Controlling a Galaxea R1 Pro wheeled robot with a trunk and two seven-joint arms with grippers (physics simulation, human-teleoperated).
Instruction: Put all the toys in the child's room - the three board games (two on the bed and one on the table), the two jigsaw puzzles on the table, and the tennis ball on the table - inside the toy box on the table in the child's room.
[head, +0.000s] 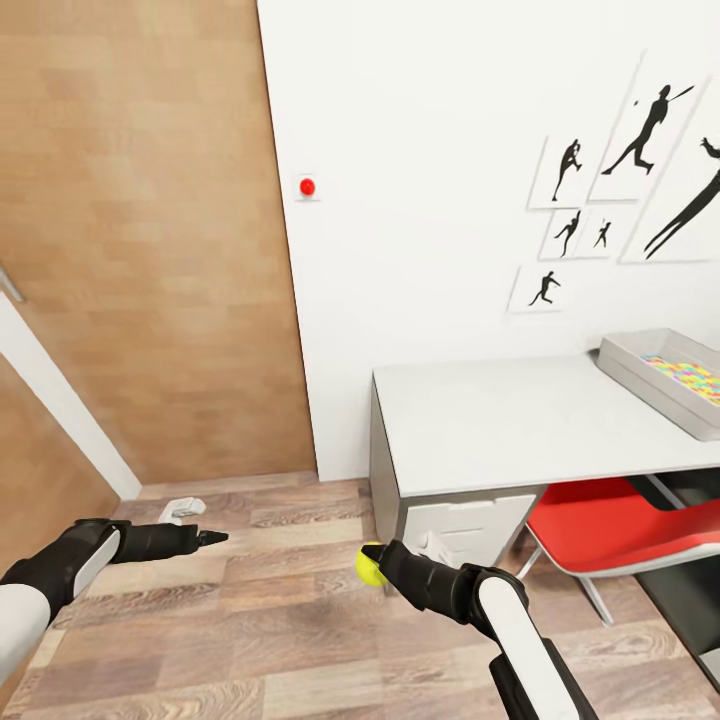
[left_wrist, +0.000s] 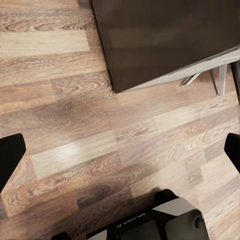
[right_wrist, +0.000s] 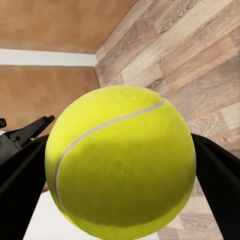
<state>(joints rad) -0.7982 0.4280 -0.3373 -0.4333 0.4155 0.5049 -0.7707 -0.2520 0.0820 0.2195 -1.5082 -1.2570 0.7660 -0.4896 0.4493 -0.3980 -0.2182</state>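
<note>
The yellow tennis ball (head: 367, 564) is pinched between the fingers of my right gripper (head: 375, 563), low over the wooden floor in front of the grey table (head: 500, 420). Up close in the right wrist view, the ball (right_wrist: 120, 160) sits between the two black fingers (right_wrist: 217, 175). The grey toy box (head: 640, 372) stands at the table's right end, with a colourful chequered item (head: 690, 377) lying inside. My left gripper (head: 212, 539) hovers over the floor to the left, open and holding nothing; its fingertips (left_wrist: 10, 156) stand wide apart in the left wrist view.
A red chair (head: 600, 525) is tucked under the table on the right. The table's drawer unit (head: 460, 525) is just beyond my right gripper. A wooden door (head: 150, 250) and a white wall with silhouette pictures (head: 640, 130) lie behind. A small white part of my left gripper shows against the floor.
</note>
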